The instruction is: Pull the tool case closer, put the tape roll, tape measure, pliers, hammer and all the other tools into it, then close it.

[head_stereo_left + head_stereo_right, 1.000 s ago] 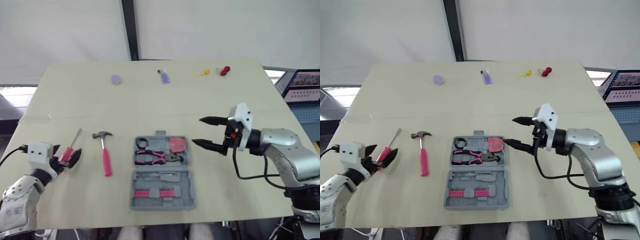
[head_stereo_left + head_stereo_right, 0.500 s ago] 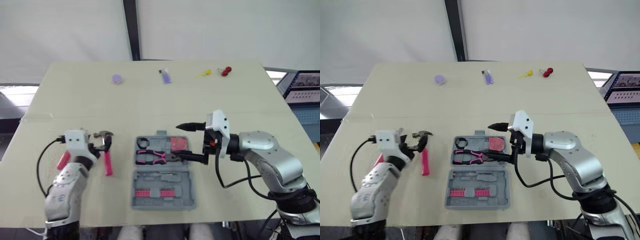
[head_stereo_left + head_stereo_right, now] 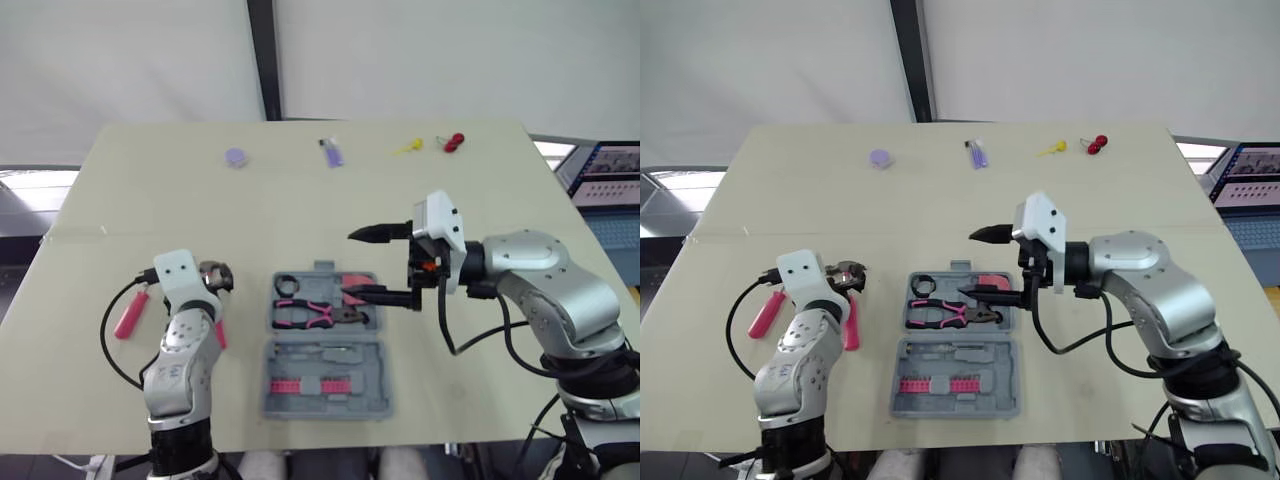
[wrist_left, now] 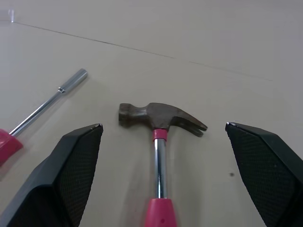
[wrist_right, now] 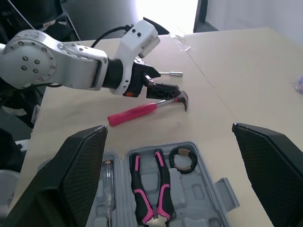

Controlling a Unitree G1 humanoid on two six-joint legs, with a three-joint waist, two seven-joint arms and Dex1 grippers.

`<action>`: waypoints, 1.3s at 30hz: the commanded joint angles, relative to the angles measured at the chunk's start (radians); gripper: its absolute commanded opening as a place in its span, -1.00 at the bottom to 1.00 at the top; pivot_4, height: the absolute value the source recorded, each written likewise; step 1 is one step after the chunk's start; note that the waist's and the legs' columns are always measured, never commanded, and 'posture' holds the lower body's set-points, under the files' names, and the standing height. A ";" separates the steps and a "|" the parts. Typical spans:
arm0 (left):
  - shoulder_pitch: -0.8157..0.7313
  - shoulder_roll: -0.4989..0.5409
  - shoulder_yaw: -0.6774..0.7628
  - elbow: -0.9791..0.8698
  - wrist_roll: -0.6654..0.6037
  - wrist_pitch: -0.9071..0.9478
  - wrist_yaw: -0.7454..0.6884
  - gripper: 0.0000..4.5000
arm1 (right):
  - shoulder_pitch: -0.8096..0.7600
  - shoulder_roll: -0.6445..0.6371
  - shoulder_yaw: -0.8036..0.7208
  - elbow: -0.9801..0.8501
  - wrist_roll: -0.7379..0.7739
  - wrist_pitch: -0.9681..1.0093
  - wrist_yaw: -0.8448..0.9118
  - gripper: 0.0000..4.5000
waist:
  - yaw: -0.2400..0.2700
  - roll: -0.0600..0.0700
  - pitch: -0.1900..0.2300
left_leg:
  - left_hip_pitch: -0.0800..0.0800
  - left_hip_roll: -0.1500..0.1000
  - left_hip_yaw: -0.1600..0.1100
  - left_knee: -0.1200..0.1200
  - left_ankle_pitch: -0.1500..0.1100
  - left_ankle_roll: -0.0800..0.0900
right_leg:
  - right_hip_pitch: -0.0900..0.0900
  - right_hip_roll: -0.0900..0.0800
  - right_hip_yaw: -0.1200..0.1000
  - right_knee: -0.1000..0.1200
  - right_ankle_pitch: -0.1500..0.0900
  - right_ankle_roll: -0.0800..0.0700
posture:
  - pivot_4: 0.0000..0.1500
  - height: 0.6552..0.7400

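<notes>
From where I stand the left gripper (image 4: 163, 126) is spread wide and has hold of nothing; its two black fingers (image 4: 71, 165) sit either side of the hammer (image 4: 159, 156), one off each end of the steel head, both clear of it; whether the tips touch the table (image 3: 300, 200) I cannot tell. The hammer lies flat on the table, outside the tool case (image 3: 322, 362) and just to the robot's left of it, head away from the robot, pink handle running back alongside the left forearm; further to the left lies a screwdriver (image 3: 127, 318) with a pink handle, its metal shaft near the hammer head but apart from it.

The tool case is open and flat in front of the robot; in its far half sit the tape roll (image 3: 285, 284), a black ring in the left corner, the pliers (image 3: 310, 314) with pink handles just nearer than it, and the tape measure (image 3: 355, 283) on the right, partly hidden behind a finger; the near half holds a strip of pink pieces (image 3: 320, 384).

The right gripper (image 3: 350, 264) is also gaping and empty; it hangs over the far right part of the case, above the tape measure, fingers pointing towards the robot's left.

At the far edge of the table, well apart from all this, lie a small purple disc (image 3: 233, 157), a purple item (image 3: 329, 152), something yellow (image 3: 404, 147) and something red (image 3: 452, 141).
</notes>
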 commanded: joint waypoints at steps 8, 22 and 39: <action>-0.058 0.010 -0.008 0.118 0.035 0.049 -0.006 0.98 | -0.025 -0.006 -0.035 0.028 0.012 -0.027 0.022 1.00 | -0.001 0.000 0.000 | 0.000 0.000 0.000 0.000 0.000 0.000 | 0.000 0.000 0.000 0.000 0.000 0.000 | 1.00 1.00; -0.094 0.037 -0.027 0.214 0.048 0.064 -0.057 0.18 | -0.016 -0.002 -0.035 0.052 -0.003 -0.049 0.017 1.00 | -0.001 0.000 0.000 | 0.000 0.000 0.000 0.001 0.000 0.000 | 0.000 0.000 0.000 0.000 0.000 0.000 | 1.00 1.00; -0.146 0.077 0.025 0.327 0.036 0.019 -0.068 0.18 | -0.012 -0.007 -0.036 0.057 -0.014 -0.052 0.016 1.00 | -0.001 0.000 0.000 | 0.000 0.000 0.000 0.002 0.000 0.000 | 0.000 0.000 0.000 0.001 0.000 0.000 | 1.00 1.00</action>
